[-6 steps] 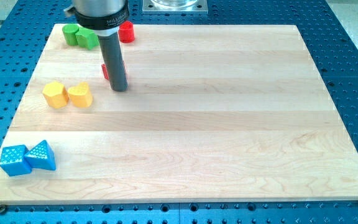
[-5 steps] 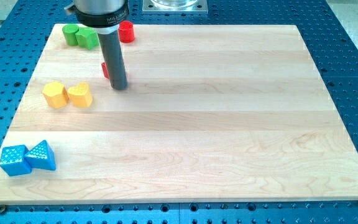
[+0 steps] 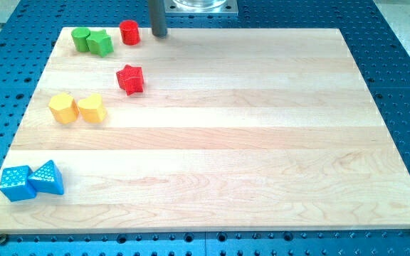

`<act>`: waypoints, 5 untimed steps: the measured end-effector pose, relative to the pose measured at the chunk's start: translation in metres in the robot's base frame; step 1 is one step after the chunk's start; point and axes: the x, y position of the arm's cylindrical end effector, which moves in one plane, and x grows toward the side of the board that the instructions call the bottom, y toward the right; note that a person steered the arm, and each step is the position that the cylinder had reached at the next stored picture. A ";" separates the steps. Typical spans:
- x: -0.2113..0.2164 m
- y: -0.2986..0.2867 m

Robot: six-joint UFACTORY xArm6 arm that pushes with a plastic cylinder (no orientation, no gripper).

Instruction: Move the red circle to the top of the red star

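The red circle [image 3: 129, 32] stands near the board's top left edge, just right of the green blocks. The red star [image 3: 129, 78] lies below it, a little way down the board, with bare wood between them. My tip [image 3: 159, 33] is at the view's top, just right of the red circle and apart from it by a small gap. The rod runs straight up out of the frame. The tip is well above and right of the red star.
A green circle [image 3: 81, 38] and a green star [image 3: 100, 43] sit at the top left corner. Two yellow blocks [image 3: 63, 108] [image 3: 91, 109] lie at the left. Two blue blocks [image 3: 15, 183] [image 3: 47, 178] sit at the bottom left. The wooden board [image 3: 262, 128] rests on a blue perforated table.
The rod has moved from beside the red star up to the board's top edge, uncovering the star. The red circle has shifted left, toward the green star.
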 end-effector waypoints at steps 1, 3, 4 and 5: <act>-0.002 -0.025; 0.038 -0.098; 0.070 -0.052; 0.057 -0.040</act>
